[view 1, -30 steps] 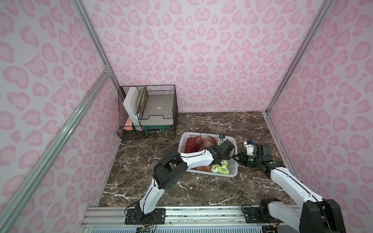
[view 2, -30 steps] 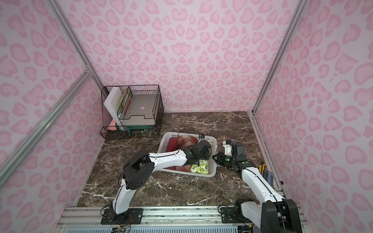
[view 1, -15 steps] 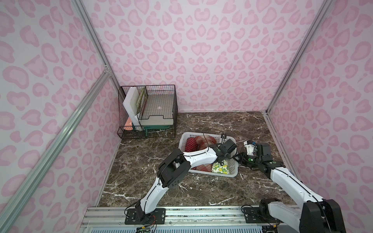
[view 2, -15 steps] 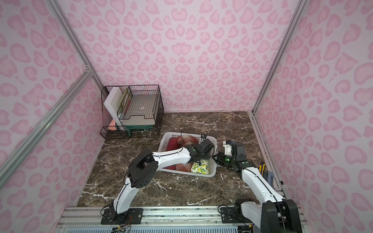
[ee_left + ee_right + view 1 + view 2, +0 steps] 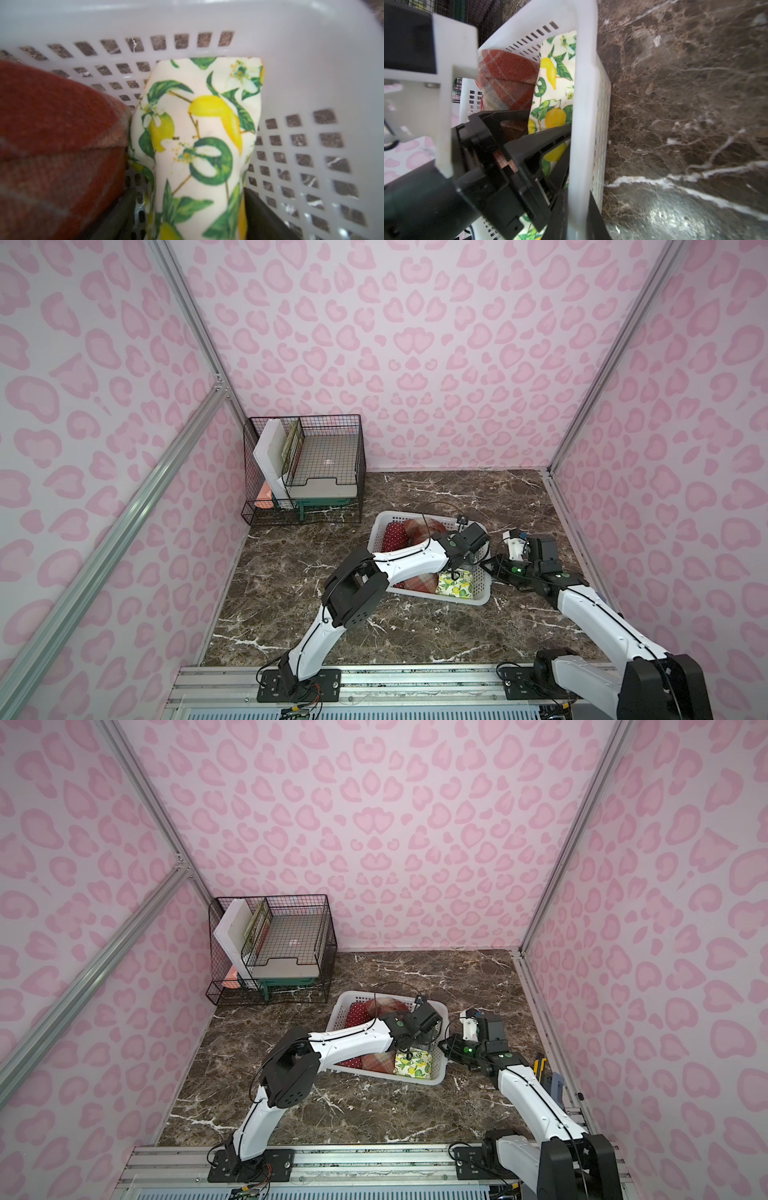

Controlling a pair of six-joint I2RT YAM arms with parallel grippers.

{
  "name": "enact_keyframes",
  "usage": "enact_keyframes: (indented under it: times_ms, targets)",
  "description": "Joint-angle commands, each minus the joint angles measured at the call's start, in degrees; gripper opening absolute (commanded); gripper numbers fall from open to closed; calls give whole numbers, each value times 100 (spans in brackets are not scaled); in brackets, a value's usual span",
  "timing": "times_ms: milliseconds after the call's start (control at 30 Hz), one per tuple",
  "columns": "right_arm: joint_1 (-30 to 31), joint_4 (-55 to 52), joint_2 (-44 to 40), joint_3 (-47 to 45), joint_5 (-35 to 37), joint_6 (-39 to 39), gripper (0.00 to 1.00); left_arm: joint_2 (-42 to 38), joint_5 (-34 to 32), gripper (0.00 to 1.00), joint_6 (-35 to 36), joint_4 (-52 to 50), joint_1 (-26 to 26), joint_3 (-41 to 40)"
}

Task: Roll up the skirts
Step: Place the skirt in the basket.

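Rolled skirts lie in the white basket (image 5: 415, 515). The lemon-print skirt (image 5: 456, 585) (image 5: 413, 1065) fills its near right corner, beside a plaid skirt (image 5: 420, 583) (image 5: 58, 135). A red polka-dot skirt (image 5: 392, 536) lies at the far left. My left gripper (image 5: 461, 568) (image 5: 193, 207) is open inside the basket, and its fingers (image 5: 264, 216) straddle the lemon-print skirt (image 5: 197, 135) without pinching it. My right gripper (image 5: 492, 568) (image 5: 577, 218) is shut on the basket rim (image 5: 583, 104) at the right wall.
A black wire rack (image 5: 307, 464) holding a white board and trays stands in the far left corner. Pink patterned walls enclose the dark marble table (image 5: 436, 635) on three sides. Small tools lie by the right wall (image 5: 548, 1073).
My left gripper has opened and let go of the lemon-print skirt in the basket's corner. The right gripper has kept its hold on the rim.
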Motion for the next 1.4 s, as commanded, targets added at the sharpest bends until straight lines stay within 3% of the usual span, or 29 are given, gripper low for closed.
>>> enact_keyframes:
  times_ms: [0,367,567,800,1167,1300,1367]
  targets:
    - [1,-724,32,-62,554,-406,0,-85,78,99,172,-161,1,35]
    - [1,-786,-15,-29,625,-448,0,-320,-72,98,348,-404,-7,157]
    - [120,-1073,-466,15,790,-579,42,72,-90,99,251,-696,10,421]
    - [1117,-1222,-1107,-23,1369,-310,60,74,-65,99,208,-629,54,430]
    - [1917,-516,-405,-176,2313,204,69,-37,201,99,147,-425,80,322]
    - [2090,-506,-74,-257,2693,311,69,-88,390,99,133,-256,106,247]
    - [2118,-640,87,-220,2886,350,63,-127,459,99,167,-216,124,248]
